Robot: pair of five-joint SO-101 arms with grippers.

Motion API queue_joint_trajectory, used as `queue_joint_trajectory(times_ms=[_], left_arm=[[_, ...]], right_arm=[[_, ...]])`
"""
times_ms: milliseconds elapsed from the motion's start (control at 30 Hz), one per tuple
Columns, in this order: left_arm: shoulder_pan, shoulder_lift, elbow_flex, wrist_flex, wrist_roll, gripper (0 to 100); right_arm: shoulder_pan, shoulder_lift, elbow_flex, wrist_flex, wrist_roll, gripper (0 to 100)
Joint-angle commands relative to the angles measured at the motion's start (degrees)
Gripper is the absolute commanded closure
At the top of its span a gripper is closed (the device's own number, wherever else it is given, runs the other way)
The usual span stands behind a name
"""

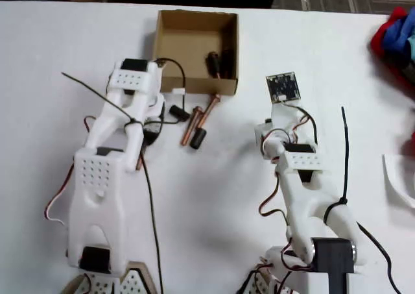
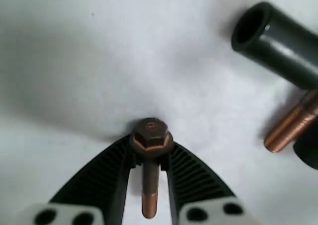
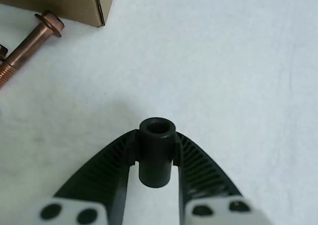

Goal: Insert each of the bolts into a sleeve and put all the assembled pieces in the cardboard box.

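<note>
A copper bolt (image 2: 150, 135) sits at lower centre of the left wrist view. The left gripper (image 2: 149, 158) is clamped on its shank just under the hex head, and the threaded end points down, away from the wrist. At lower centre of the right wrist view, the right gripper (image 3: 156, 160) pinches a black sleeve (image 3: 157, 135) across its body, with the bore open at the top end.

The likeliest trouble is orientation. The head is on top and the thread sticks out free below the fingers, ready to enter a bore, but the bolt could pivot or drop. A slight tilt of either piece would jam thread against rim and push the sleeve out of its pinch.

The cardboard box (image 1: 194, 85) stands at upper centre of the high view. It holds dark sleeve shapes with a copper shank (image 1: 217, 73) at its right side; one piece or two, I cannot tell. Just below the box, two loose bolts (image 1: 207, 112) and two spare sleeves (image 1: 179, 113) lie on the table (image 1: 214, 203).
</note>
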Motion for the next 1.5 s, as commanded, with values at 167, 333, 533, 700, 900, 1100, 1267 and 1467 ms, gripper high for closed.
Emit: queue_joint_trajectory(times_ms=[167,333,533,700,900,1100,1267,1467], left_arm=[[-0.18,-3.16,-6.2,1.14,0.53,98],[2.02,-11.43,-13.14,7.47,0.88,98],[4.22,-24.79,-13.67,7.74,5.27,98],[6.59,-33.41,-13.58,7.3,7.65,98],[6.42,-34.9,-13.58,4.66,9.85,98],[7.65,-35.16,-13.85,4.92,9.76,98],[8.44,-39.38,-13.58,5.71,8.44,98],[9.85,-50.37,-10.07,7.21,10.29,98]], right_arm=[[-0.22,-2.42,-0.79,-1.19,0.53,97.9],[-0.22,-2.42,-0.79,-1.19,0.53,97.9],[-0.22,-2.42,-0.88,-1.19,0.53,97.9],[-0.22,-2.42,-0.97,-1.19,0.53,97.8],[-2.42,-2.86,-0.79,-0.92,0.09,97.8],[-8.48,-2.86,1.41,-1.19,0.35,97.8],[-9.19,-2.86,4.04,-8.57,0.18,97.8],[-9.45,-2.86,17.49,-39.34,0.18,97.9]])
